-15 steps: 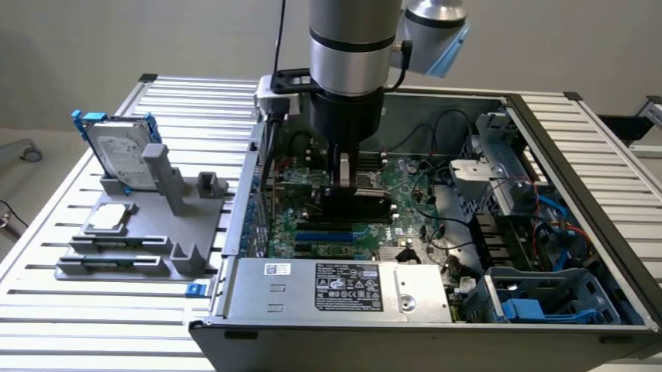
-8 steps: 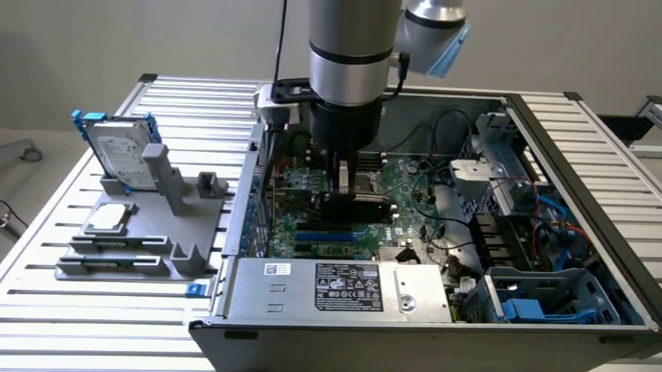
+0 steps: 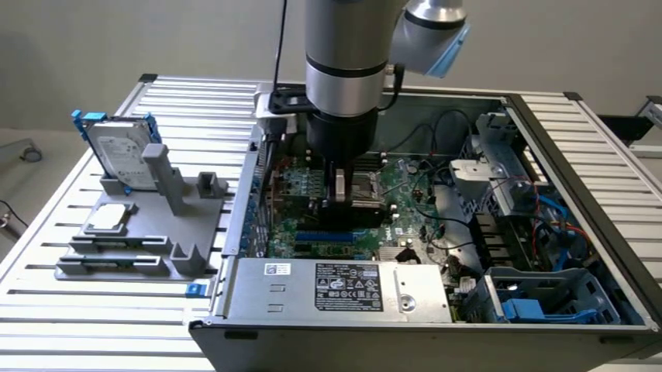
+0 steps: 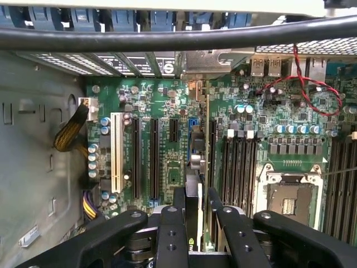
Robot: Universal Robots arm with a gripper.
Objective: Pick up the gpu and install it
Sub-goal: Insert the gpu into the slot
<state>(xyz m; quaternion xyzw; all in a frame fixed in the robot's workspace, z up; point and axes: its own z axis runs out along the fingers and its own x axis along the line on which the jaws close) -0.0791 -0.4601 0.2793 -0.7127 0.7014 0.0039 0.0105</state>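
Pincer [image 3: 343, 190] clamped on the gpu [image 4: 193, 187], held edge-on. It sits mid-frame in the exterior view, down inside the open case [image 3: 579, 155] over the motherboard [image 3: 414, 198] slots. Pickup done. Can't tell if the card is seated, and it isn't released yet.

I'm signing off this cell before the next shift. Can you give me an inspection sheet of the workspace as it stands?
Surface: slatted metal table carrying an open computer case.
Job's things: the gpu is held edge-on over the motherboard slots; cannot tell whether it is seated.
Clutter: grey fixture at the exterior view's left, with an upright hard drive and a flat processor chip.
Grippers: pincer shut on the gpu, inside the case.
Cables: thick black cable crossing the wrist view; red twisted wires; yellow-black bundle.
Surroundings: plain wall behind the table.
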